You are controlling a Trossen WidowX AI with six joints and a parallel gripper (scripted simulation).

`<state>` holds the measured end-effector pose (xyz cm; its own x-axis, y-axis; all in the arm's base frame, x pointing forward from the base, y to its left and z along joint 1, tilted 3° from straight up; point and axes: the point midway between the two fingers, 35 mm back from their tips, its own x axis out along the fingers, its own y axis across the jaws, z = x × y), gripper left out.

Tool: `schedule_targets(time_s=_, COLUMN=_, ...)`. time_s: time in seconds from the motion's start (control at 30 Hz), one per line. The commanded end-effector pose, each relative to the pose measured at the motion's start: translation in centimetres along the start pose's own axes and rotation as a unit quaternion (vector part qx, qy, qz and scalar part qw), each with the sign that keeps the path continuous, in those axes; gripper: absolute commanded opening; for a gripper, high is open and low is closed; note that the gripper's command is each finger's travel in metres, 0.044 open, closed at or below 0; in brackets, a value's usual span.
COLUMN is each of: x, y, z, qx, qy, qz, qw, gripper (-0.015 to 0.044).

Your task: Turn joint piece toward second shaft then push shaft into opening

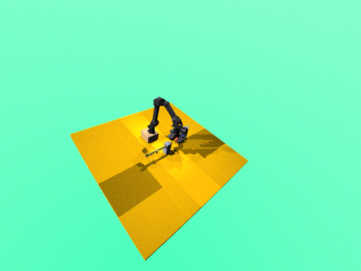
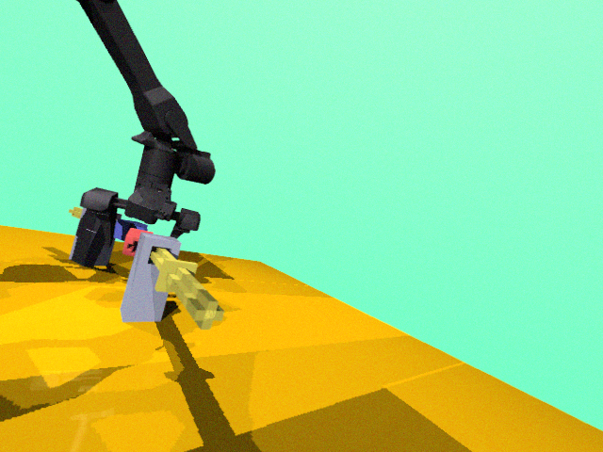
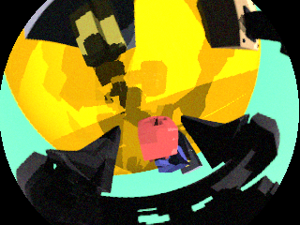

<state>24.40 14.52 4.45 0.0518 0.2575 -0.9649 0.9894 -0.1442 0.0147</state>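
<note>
The red joint piece [image 1: 176, 139] [image 2: 130, 241] [image 3: 158, 141] sits on blue hinge parts [image 2: 128, 228] [image 3: 171, 163]. In the exterior view its dark opening faces roughly toward the near grey block [image 1: 167, 148] [image 2: 140, 292]. The yellow second shaft [image 1: 153, 152] [image 2: 184, 280] with its collar runs through that block, and its short end [image 3: 100, 30] shows in the wrist view, apart from the joint piece. The far grey block is mostly hidden behind a finger; a yellow shaft tip [image 2: 75, 211] shows beside it. My gripper [image 3: 150, 124] is open, its fingers wide on either side of the joint piece, holding nothing.
The tan base block [image 1: 149, 135] [image 3: 242, 21] carries the arm beside the blocks. The yellow-orange table [image 1: 140, 227] [image 2: 311, 427] has dark shadows across it. The near block stands close to one finger in the exterior view.
</note>
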Motion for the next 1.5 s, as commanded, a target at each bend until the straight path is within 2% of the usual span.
schedule_targets(time_s=0.0, x=-0.2, y=-0.2, z=0.0, qx=-0.005, qy=0.028, qz=0.001, qw=1.0, gripper=0.044)
schedule_targets(time_s=0.3, x=-0.5, y=0.0, z=-0.2, qx=-0.015, qy=0.023, qz=0.004, qw=1.0, gripper=0.044)
schedule_targets(time_s=0.73, x=-3.7, y=0.7, z=-1.7, qx=-0.23, qy=-0.006, qz=0.004, qw=0.973, gripper=0.044)
schedule_targets(time_s=1.1, x=-6.6, y=1.0, z=-2.7, qx=-0.406, qy=-0.03, qz=-0.01, qw=0.913, gripper=0.044)
schedule_targets(time_s=1.47, x=-9.7, y=0.8, z=-3.4, qx=-0.567, qy=-0.049, qz=-0.032, qw=0.822, gripper=0.044)
